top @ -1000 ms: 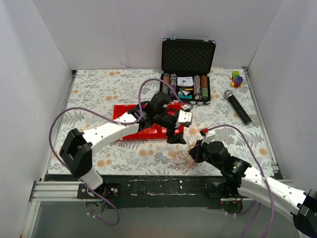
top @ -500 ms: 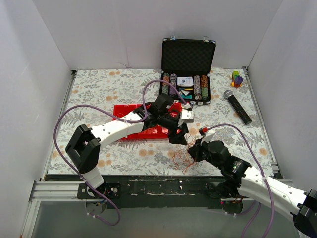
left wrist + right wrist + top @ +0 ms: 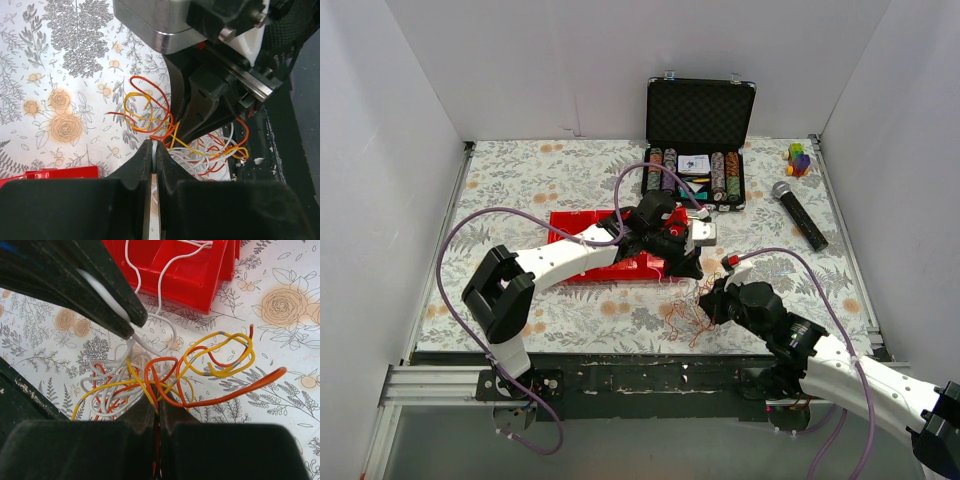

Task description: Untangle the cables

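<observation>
My left arm is lowering a little, and the left pincer (image 3: 153, 150) is now reaching the cables (image 3: 167, 375). The right arm is hardly moving. The left pincer is pressing fully shut on one white strand at the far side of the clump. The right pincer (image 3: 156, 412) is also squeezing shut, pinching orange and yellow strands at the right side. The cables are lying on the bench (image 3: 520, 180), just in front of the tray.
</observation>
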Controlling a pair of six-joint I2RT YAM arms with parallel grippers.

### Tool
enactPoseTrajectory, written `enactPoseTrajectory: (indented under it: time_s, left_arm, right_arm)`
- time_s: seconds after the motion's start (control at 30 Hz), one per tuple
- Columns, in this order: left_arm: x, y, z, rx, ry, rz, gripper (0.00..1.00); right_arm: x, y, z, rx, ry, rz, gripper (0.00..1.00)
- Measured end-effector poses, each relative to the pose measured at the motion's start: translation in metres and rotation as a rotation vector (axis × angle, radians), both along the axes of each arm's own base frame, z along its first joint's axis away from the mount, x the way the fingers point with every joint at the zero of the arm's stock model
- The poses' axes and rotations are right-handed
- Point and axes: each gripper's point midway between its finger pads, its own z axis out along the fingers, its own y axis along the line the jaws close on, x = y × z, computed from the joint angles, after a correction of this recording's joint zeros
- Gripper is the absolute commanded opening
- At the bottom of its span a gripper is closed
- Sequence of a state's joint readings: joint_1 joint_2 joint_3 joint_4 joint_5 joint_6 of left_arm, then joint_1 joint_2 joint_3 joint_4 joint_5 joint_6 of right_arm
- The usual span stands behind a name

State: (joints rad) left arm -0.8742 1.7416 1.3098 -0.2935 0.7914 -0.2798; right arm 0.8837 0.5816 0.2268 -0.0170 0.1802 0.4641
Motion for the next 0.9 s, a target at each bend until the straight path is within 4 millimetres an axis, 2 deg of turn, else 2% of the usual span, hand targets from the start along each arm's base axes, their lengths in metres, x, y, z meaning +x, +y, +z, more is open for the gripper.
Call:
enactPoseTrajectory:
  time_s: [0.2, 0.33, 0.47, 0.63, 0.73, 0.9]
  left_arm:
    - [0.014, 0.002, 0.002, 0.024, -0.076, 0.041, 0.0]
    - [0.022, 0.004, 0.03, 0.013, -0.142, 0.063, 0.0]
    - [0.024, 0.009, 0.093, -0.058, -0.234, 0.085, 0.0]
    - [0.015, 0.023, 0.191, -0.186, -0.351, 0.102, 0.0]
    - [0.007, 0.033, 0.223, -0.206, -0.375, 0.117, 0.0]
    - [0.014, 0.043, 0.267, -0.247, -0.445, 0.19, 0.0]
  right_arm:
    - [0.0, 0.0, -0.001, 0.004, 0.007, -0.004, 0.01]
    - [-0.003, -0.002, -0.008, 0.006, 0.031, -0.015, 0.01]
    - [-0.006, -0.006, -0.02, -0.012, 0.073, -0.03, 0.01]
    - [-0.006, -0.005, -0.025, -0.013, 0.103, -0.051, 0.01]
    - [0.005, 0.006, -0.005, 0.054, 0.072, -0.067, 0.01]
    - [0.018, 0.021, 0.022, 0.132, 0.041, -0.083, 0.01]
